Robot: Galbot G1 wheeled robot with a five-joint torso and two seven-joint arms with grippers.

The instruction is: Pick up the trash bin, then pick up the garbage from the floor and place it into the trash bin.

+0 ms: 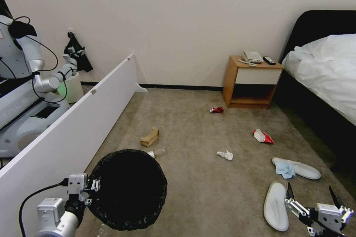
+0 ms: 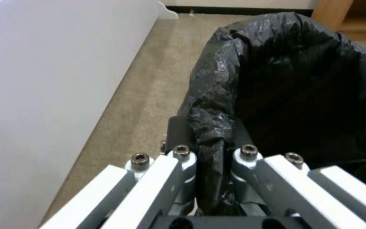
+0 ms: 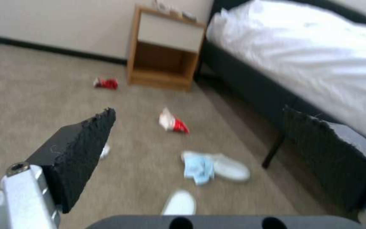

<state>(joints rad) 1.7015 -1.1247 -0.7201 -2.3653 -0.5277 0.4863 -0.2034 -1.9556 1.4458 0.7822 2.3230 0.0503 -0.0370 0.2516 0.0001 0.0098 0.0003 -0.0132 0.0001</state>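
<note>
Left gripper [image 2: 210, 178]: fingers clenched on the bag-covered rim of the trash bin [image 1: 128, 189], black plastic pinched between the pads [image 2: 183, 178]. In the head view this gripper [image 1: 91, 185] sits at the bin's rim on the side nearest the long white board [image 1: 70, 137].

Right gripper [image 1: 311, 194]: fingers spread wide, nothing between them, black fingertips [image 3: 85, 140] apart over the floor [image 1: 207, 185]. It hangs just beside the near white slipper [image 1: 276, 205], on the side away from the bin.

Garbage placed from the bin:
- Brown paper bag [image 1: 150, 137] just beyond the far rim.
- Small bottle [image 1: 155, 152] right at the far rim.
- Crumpled tissue [image 1: 225, 154] off toward the bed [image 1: 326, 70] side, near.
- Second slipper [image 1: 296, 167] with blue cloth [image 1: 284, 169] lying on it, well apart, past the near slipper.
- Red-white snack packet [image 1: 262, 136] farther out, toward the nightstand [image 1: 252, 81].
- Crushed red can [image 1: 217, 110] farthest, just in front of the nightstand.
</note>
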